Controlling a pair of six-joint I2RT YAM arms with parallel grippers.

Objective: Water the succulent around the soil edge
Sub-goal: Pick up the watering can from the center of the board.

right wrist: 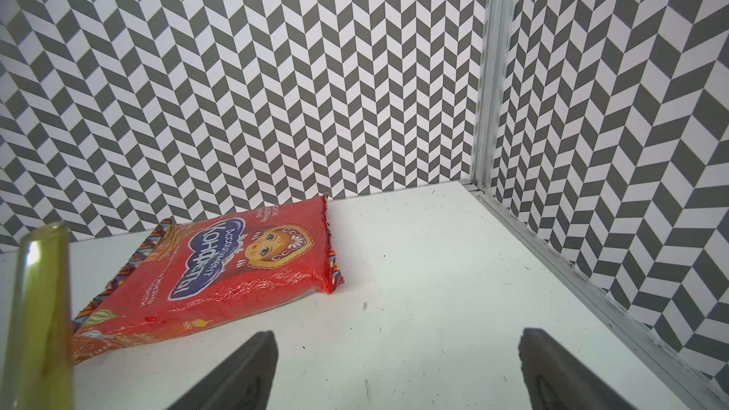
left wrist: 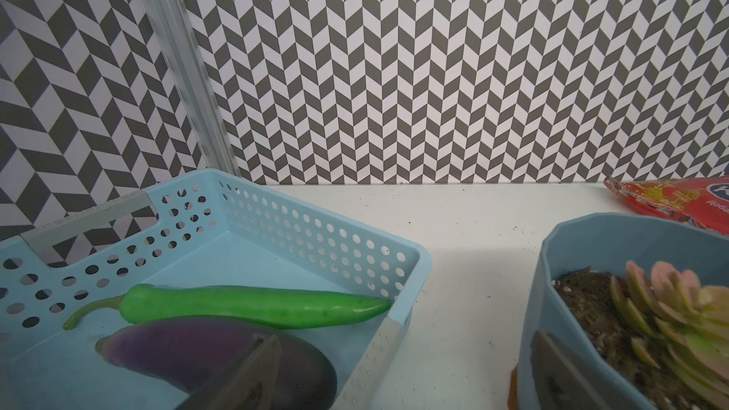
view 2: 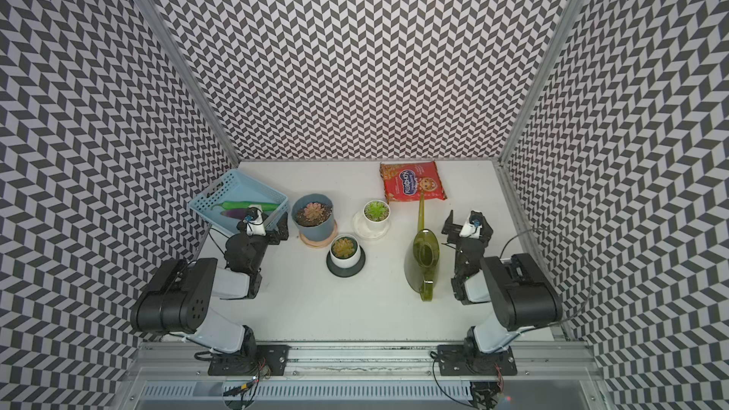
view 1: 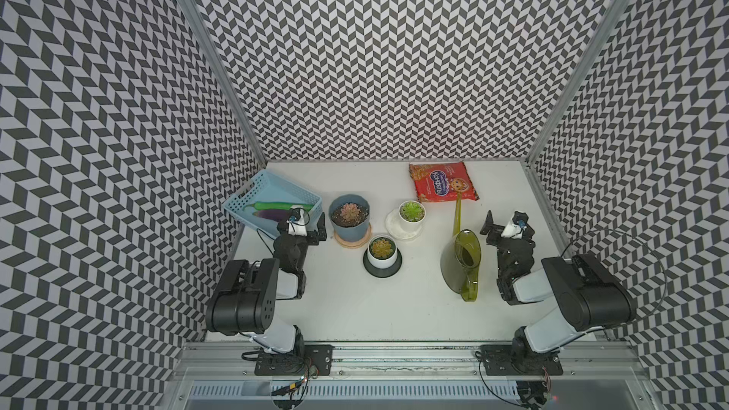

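Succulent is an ambiguous word here, since three stand mid-table. A pink-tipped succulent (view 1: 348,212) sits in a blue-grey pot (view 1: 349,230) on a cork coaster. A green succulent (view 1: 412,211) is in a white pot on a white saucer. A yellow-green succulent (view 1: 382,248) is in a white pot on a dark saucer. The task sentence does not say which one is meant.

By my reading the job has not begun. The olive watering can (view 1: 461,270) stands on the table well to the right of the pots, its long spout (view 1: 457,211) pointing at the red candy packet (view 1: 442,182), and nothing holds it. The right gripper (right wrist: 396,349) hovers just beside the can's body with its jaws spread wide and empty. The left gripper (left wrist: 402,384) is likewise wide open and empty, between the blue basket (view 1: 252,195) and the blue-grey pot. Grasping, carrying, tilting and circling the rim are all left to do.

Whether the can holds water cannot be told through its tinted plastic. Nor can I tell whether any soil is damp. The white pots show almost no soil (the rosettes nearly fill them). The left wrist view cuts the blue-grey pot off, and the right wrist view catches only the spout's tip.
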